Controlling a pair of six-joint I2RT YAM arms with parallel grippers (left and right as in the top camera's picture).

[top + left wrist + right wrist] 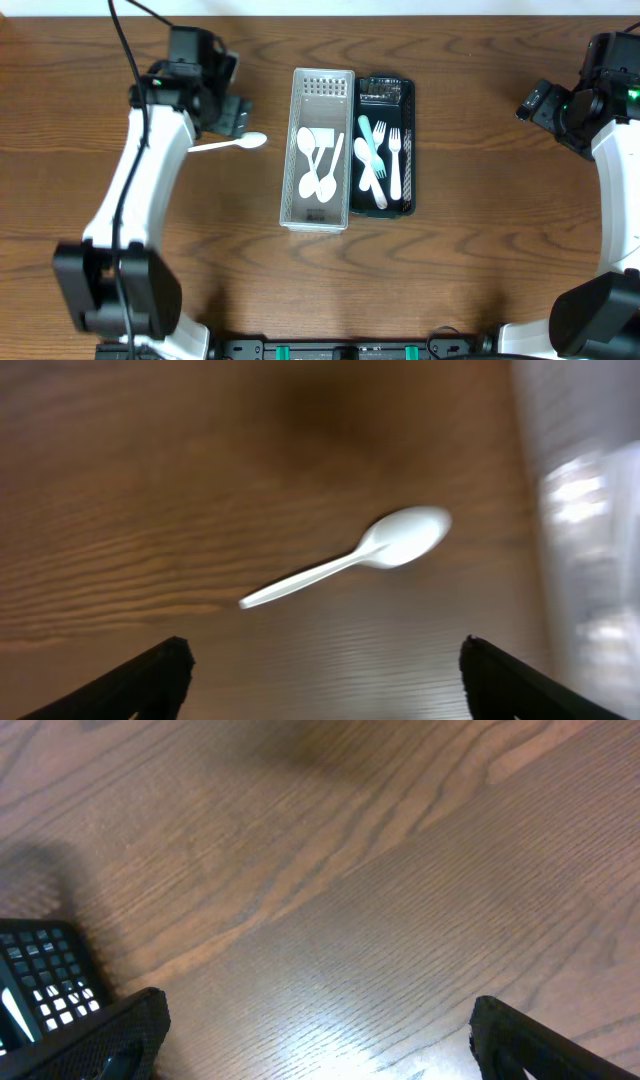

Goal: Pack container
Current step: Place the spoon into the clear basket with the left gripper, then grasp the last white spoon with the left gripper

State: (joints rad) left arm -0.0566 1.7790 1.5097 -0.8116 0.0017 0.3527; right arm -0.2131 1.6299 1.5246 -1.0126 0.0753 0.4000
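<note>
The overhead view shows the white basket (288,150) (probably 3 spoons inside) with 1 loose spoon (240,143) lying just left of it. The left wrist view shows the left claw (322,660) spread wide above that spoon. The right claw (318,1010), also wide, hangs over bare desk (350,870).

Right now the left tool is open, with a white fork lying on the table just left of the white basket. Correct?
One thing is off: it's a white spoon, not a fork. The left wrist view shows its smooth oval bowl and no tines. The rest holds: the left tool is open, and the spoon lies on the table just left of the white basket.
</note>
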